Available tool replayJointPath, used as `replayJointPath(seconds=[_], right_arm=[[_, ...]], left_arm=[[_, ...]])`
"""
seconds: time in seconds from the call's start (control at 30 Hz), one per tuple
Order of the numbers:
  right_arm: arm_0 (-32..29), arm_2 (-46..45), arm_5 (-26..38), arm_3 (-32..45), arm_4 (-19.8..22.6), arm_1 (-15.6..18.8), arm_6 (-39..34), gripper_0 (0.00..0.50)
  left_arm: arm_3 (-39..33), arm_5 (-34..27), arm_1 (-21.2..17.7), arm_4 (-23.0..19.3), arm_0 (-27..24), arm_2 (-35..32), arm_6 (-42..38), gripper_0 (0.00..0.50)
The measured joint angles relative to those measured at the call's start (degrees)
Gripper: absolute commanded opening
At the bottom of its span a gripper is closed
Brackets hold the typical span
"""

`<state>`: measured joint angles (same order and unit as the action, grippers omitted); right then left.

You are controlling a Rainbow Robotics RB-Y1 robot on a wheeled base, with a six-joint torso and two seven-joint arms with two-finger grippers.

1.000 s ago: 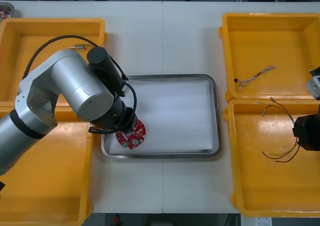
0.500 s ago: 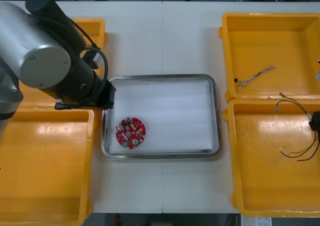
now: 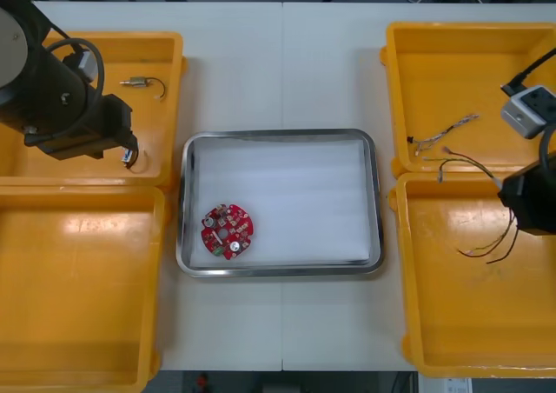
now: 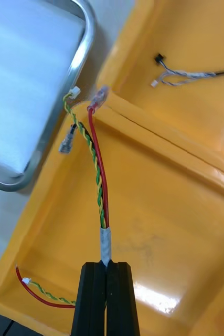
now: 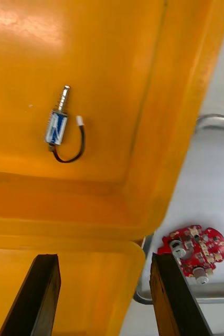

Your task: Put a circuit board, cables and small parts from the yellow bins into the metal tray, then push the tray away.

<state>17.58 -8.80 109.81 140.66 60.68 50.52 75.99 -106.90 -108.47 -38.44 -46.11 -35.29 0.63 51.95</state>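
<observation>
A round red circuit board (image 3: 228, 231) lies flat in the near left corner of the metal tray (image 3: 278, 135). My left gripper (image 5: 106, 296) hangs open and holds nothing, over the far left yellow bin. Beyond its fingers, a small metal part (image 5: 57, 126) with a black wire lies in the far left bin (image 3: 165, 54). The board (image 5: 195, 251) shows beside one finger. My right gripper (image 4: 106, 275) is shut on a red and yellow cable (image 4: 98, 178). The cable (image 3: 473, 169) hangs above the near right bin (image 3: 408, 263), its loose ends toward the tray.
A twisted blue and white cable (image 3: 443, 133) lies in the far right bin (image 3: 395, 80). Two small metal parts (image 3: 139, 83) rest in the far left bin. The tray's white inside is bare apart from the board. The near left bin (image 3: 78, 289) holds nothing that I can see.
My left arm let go of the board in the tray and drew back over the far left bin. My right gripper lifted the red and yellow cable from the near right bin.
</observation>
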Motion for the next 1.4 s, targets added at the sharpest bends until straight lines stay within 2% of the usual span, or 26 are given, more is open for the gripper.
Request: replayJointPath(seconds=[0.3, 0.5, 0.63, 0.87, 1.0, 1.07, 1.23, 1.33, 1.4], right_arm=[[10.2, 11.2, 0.0, 0.0, 0.3, 0.0, 0.0, 0.0], [15.9, 18.7, 0.0, 0.0, 0.4, -0.7, 0.1, 0.0], [19.7, 24.0, 0.0, -0.5, -0.5, -2.9, 0.8, 0.0], [24.3, 34.4, 0.0, -2.2, -9.5, -9.0, 3.0, 0.0], [24.7, 39.2, 0.0, -4.3, -14.6, -11.6, 14.8, 0.0], [24.7, 41.0, -0.3, -5.6, -15.7, -12.4, 18.6, 0.0], [24.7, 45.2, -4.1, -8.2, -18.4, -13.1, 21.1, 0.0], [24.7, 48.0, -7.2, -9.0, -21.2, -13.2, 27.0, 0.0], [24.7, 50.2, -9.5, -9.8, -23.2, -13.3, 28.1, 0.0]], left_arm=[[9.5, 9.0, -1.3, 0.7, -0.5, -0.2, 16.4, 0.5], [14.7, 14.0, -1.3, 1.1, -1.0, -0.1, 17.6, 0.5], [17.6, 18.0, -1.3, 1.6, -1.0, 0.3, 17.6, 0.5], [23.1, 24.3, -1.3, 2.4, -1.5, 6.1, 17.6, 0.5], [24.8, 27.1, -1.3, 2.5, -1.7, 9.8, 17.6, 0.5], [25.1, 27.8, -1.3, 2.5, -1.7, 11.1, 17.6, 0.5], [25.7, 28.2, -1.3, 2.7, -1.7, 13.0, 17.6, 0.5], [26.5, 28.6, -1.3, 2.7, -1.7, 13.3, 17.6, 0.5], [27.4, 29.5, -1.3, 2.7, -1.8, 13.5, 17.6, 0.5]])
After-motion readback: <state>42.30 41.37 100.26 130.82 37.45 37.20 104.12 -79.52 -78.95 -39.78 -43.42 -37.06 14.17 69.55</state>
